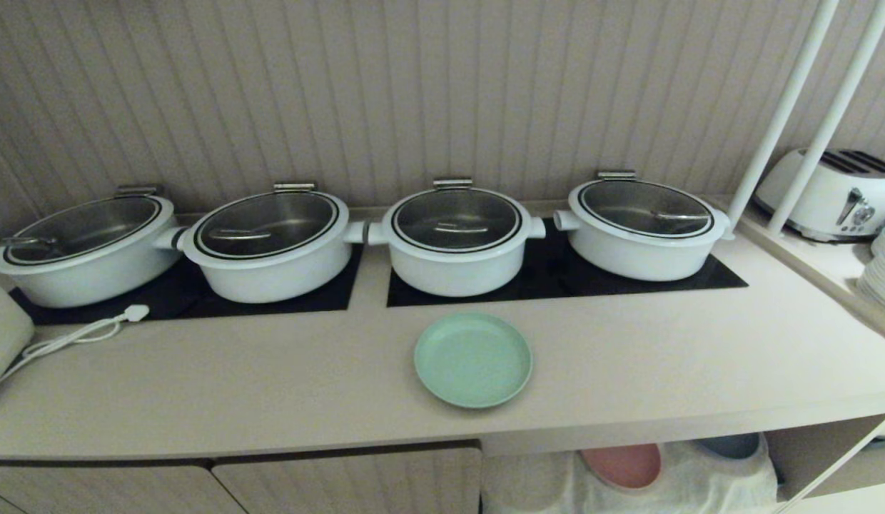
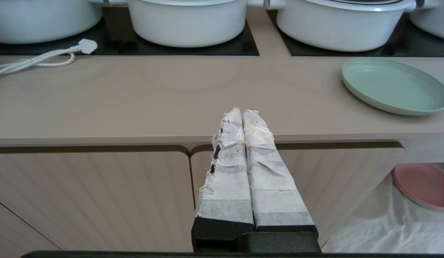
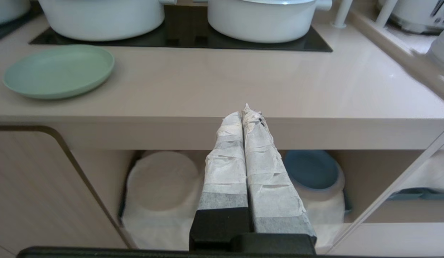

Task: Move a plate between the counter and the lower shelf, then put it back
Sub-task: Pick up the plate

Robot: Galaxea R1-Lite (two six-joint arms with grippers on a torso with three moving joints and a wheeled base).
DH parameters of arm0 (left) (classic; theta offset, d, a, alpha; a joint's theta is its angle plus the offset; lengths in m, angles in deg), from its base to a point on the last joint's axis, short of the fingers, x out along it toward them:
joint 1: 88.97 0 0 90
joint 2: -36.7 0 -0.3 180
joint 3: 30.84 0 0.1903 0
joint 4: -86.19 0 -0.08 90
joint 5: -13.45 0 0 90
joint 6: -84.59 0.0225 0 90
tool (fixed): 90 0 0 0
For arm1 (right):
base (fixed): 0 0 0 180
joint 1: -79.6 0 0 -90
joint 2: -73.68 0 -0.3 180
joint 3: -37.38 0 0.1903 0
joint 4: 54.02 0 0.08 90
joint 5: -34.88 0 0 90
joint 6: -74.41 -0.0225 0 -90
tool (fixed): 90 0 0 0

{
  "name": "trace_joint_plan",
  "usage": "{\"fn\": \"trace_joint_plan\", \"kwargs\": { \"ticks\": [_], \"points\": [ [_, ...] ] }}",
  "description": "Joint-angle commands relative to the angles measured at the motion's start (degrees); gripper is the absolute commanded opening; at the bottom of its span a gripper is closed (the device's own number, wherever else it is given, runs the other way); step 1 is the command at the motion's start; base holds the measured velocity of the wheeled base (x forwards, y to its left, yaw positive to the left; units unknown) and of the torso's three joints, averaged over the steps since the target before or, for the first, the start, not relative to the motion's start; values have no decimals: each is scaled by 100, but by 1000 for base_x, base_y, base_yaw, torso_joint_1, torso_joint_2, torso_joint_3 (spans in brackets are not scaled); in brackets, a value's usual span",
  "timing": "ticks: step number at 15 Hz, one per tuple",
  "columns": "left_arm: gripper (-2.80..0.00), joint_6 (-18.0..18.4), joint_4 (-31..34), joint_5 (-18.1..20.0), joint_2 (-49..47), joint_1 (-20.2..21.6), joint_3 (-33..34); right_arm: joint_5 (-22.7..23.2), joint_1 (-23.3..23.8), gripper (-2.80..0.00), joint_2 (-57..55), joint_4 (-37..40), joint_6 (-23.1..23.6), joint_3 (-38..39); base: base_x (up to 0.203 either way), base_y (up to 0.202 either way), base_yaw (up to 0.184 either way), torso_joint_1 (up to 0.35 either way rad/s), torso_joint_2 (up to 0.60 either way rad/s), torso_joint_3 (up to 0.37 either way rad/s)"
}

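Note:
The mint-green plate lies flat on the beige counter, near its front edge, in front of the third white pot. Below the counter on the right opens the lower shelf, draped in white cloth. Neither arm shows in the head view. My left gripper is shut and empty, out in front of the cabinet doors, left of the plate. My right gripper is shut and empty too, before the shelf opening and right of the plate.
Several lidded white pots stand on black inset panels. A white cord and plug lie at the left. A pink plate and a blue plate sit on the shelf cloth. A toaster and stacked white plates occupy the right ledge.

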Motion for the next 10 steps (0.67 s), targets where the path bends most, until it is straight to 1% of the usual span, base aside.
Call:
{"fn": "trace_joint_plan", "kwargs": {
  "ticks": [1, 2, 6, 8, 10],
  "points": [
    [-280, -7, -1, -3, 2, 0, 0, 29, -1, -280, -7, -1, 285, -5, 0, 0, 0, 0, 0, 0],
    [-280, -2, -1, -3, 2, 0, 0, 42, -1, -280, -7, 23, 398, -15, 0, 0, 0, 0, 0, 0],
    [-280, -10, -1, -3, 2, 0, 0, 36, -1, -280, -32, 192, 355, -205, 0, 0, 0, 0, 0, 0],
    [-280, -2, -1, -3, 2, 0, 0, 31, -6, -280, -349, 269, 354, -549, 0, 0, 0, 0, 0, 0],
    [-280, -11, -1, -3, 2, 0, 0, 68, -26, -280, -960, 295, 354, -1066, 0, 0, 0, 0, 0, 0]
  ]
}}
